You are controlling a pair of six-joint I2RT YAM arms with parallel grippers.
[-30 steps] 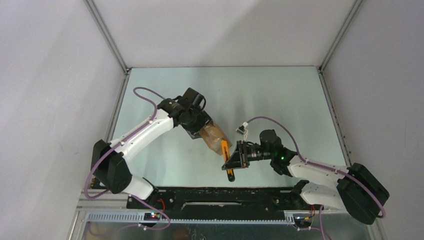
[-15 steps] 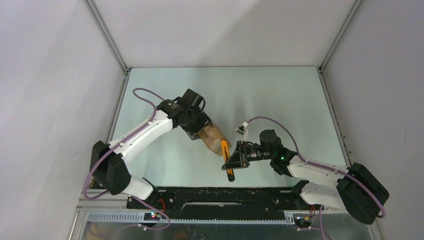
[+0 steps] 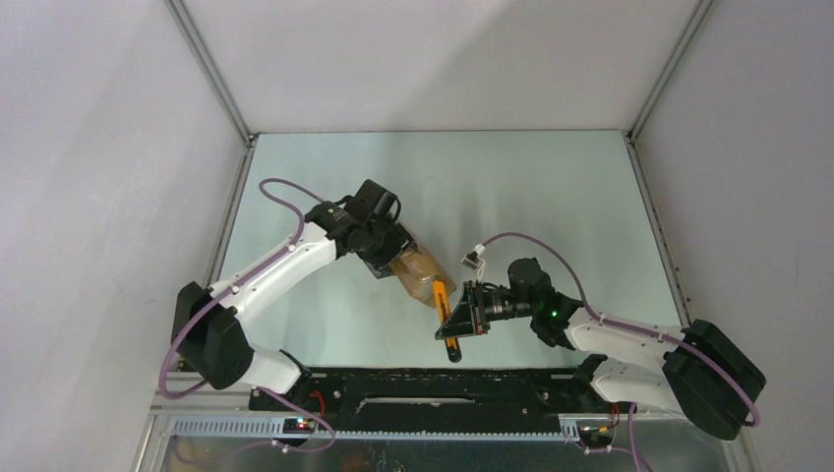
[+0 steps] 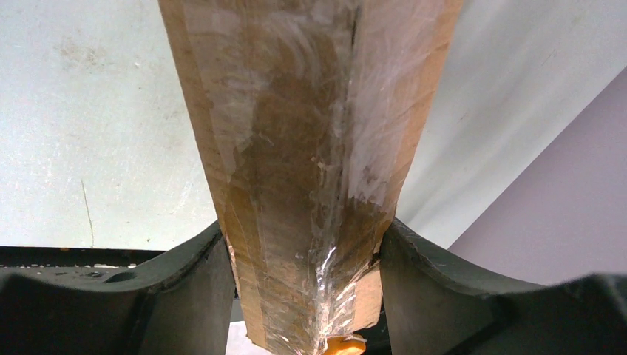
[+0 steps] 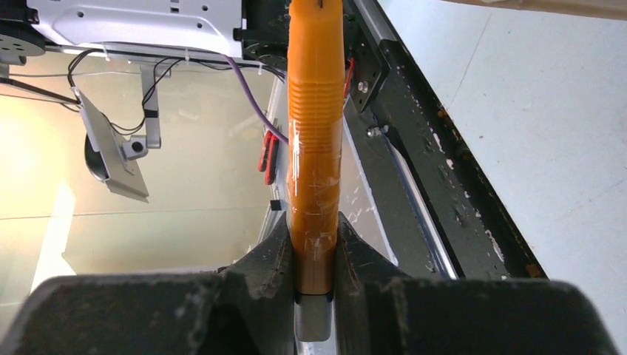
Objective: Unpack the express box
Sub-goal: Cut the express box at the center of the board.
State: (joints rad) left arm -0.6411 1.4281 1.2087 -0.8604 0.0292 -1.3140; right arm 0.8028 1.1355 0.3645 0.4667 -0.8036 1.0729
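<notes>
The express box [image 3: 417,271] is a brown cardboard parcel with clear tape over its seam, held tilted above the table near the middle. My left gripper [image 3: 386,258] is shut on one end of it; in the left wrist view the taped box [image 4: 296,148] fills the gap between both fingers [image 4: 185,296]. No label shows. My right gripper [image 3: 454,317] is shut on the orange-and-black utility knife [image 3: 445,317], whose upper end meets the box's near end. In the right wrist view the orange handle [image 5: 315,148] is clamped between the fingers [image 5: 270,259].
The pale green table top [image 3: 551,197] is bounded by grey walls at the back and sides. A black rail [image 3: 423,379] with both arm bases runs along the near edge. A small white connector [image 3: 475,256] hangs on the right arm's purple cable.
The knife and right gripper have barely moved. The left arm has moved a little, still holding the box.
</notes>
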